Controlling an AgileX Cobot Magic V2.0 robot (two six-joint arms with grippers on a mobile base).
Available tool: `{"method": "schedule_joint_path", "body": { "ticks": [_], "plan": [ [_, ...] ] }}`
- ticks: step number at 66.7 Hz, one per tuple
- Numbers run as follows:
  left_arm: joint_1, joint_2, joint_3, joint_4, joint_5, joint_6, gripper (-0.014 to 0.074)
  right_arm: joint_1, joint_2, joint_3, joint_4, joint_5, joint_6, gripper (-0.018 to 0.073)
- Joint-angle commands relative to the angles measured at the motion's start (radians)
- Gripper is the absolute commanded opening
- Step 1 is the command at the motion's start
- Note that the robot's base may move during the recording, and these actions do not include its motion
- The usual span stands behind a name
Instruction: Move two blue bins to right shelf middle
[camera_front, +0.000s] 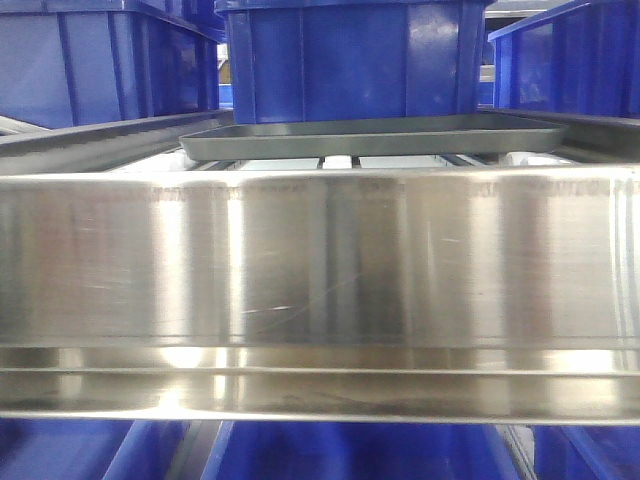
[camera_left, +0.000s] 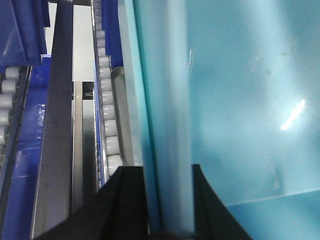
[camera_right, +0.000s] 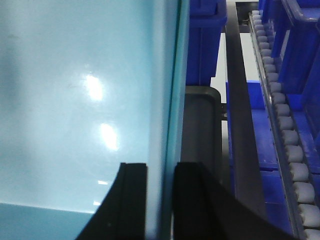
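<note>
A pale blue bin (camera_left: 240, 100) fills the left wrist view. Its thick rim runs between the black fingers (camera_left: 131, 200) of my left gripper (camera_left: 169, 172), which is shut on it. In the right wrist view a pale blue bin wall (camera_right: 75, 100) fills the left half, and my right gripper (camera_right: 161, 170) is shut on its rim. Only this one pale bin shows. The right shelf middle shows in the front view as a broad shiny steel rail (camera_front: 320, 260); neither the bin nor the grippers appear there.
A dark grey tray (camera_front: 375, 135) lies on the shelf rollers just behind the rail, and under the bin's edge (camera_right: 200, 125). Dark blue bins (camera_front: 350, 55) stand behind and beside it. Roller tracks (camera_left: 107, 115) (camera_right: 287, 135) flank the bin on both sides.
</note>
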Motion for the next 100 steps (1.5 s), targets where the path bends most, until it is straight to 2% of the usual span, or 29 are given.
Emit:
{"method": "schedule_joint_path", "body": {
  "ticks": [1,100],
  "plan": [
    [0.003,-0.028,-0.021,0.008,-0.093,0.013,-0.0111,-0.002,-0.013,-0.018,-0.025,-0.097,-0.01,-0.0166],
    [0.003,-0.028,-0.021,0.033,-0.095,0.013,-0.0111,-0.002,-0.013,-0.018,-0.025,-0.098,-0.01,-0.0166]
  ]
}}
